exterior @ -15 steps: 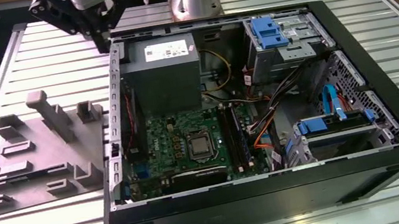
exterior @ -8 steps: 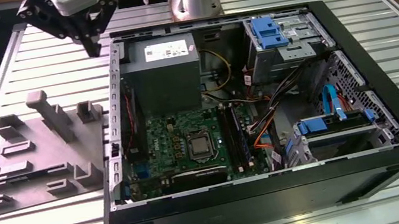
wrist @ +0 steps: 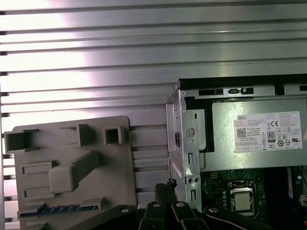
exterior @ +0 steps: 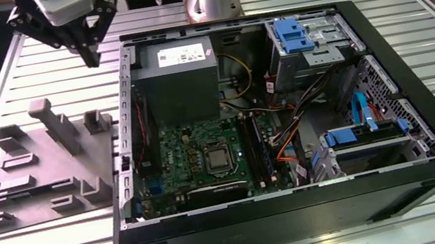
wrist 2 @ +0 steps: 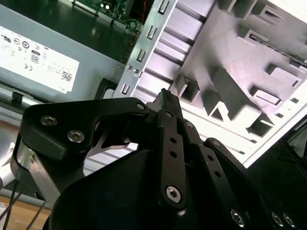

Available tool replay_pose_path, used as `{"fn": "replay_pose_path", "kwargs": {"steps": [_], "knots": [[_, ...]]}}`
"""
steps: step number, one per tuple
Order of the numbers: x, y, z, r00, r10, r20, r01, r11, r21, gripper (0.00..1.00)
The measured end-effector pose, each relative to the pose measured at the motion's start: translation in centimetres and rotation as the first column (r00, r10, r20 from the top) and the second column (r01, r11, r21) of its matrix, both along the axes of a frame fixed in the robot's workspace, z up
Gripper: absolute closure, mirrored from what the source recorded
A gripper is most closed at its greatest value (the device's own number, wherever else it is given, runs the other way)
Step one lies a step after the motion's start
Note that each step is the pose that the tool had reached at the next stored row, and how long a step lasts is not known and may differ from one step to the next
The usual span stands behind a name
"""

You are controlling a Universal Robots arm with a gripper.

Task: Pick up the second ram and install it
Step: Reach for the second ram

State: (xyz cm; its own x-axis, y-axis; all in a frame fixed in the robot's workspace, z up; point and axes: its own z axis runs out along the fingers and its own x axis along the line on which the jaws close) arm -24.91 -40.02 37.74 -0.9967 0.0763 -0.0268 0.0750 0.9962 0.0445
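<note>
My gripper (exterior: 92, 60) hangs above the slatted table at the far left, just outside the open computer case (exterior: 302, 213). Its black fingers meet at the tips with nothing between them, as both wrist views show (wrist 2: 165, 94) (wrist: 166, 184). The second ram (wrist: 61, 209), a thin dark stick with bluish marks, stands on its long edge in a slot at the near end of the grey holder tray (exterior: 42, 176) (wrist: 72, 158), well away from the gripper. The motherboard's long black slots (exterior: 258, 148) run beside the processor (exterior: 218, 158).
The grey power supply (exterior: 179, 75) (wrist: 256, 139) fills the case's far left corner next to the gripper. Upright tabs (exterior: 50, 122) stand on the tray. Drive cages with blue clips (exterior: 295, 34) and loose cables (exterior: 289, 130) crowd the case's right side.
</note>
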Motion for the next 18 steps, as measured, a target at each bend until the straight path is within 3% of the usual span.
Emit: {"fn": "replay_pose_path", "kwargs": {"steps": [18], "knots": [[-4.0,-0.99,-1.34,1.0000,0.000,0.0001,0.000,1.0000,0.0000,0.90]]}}
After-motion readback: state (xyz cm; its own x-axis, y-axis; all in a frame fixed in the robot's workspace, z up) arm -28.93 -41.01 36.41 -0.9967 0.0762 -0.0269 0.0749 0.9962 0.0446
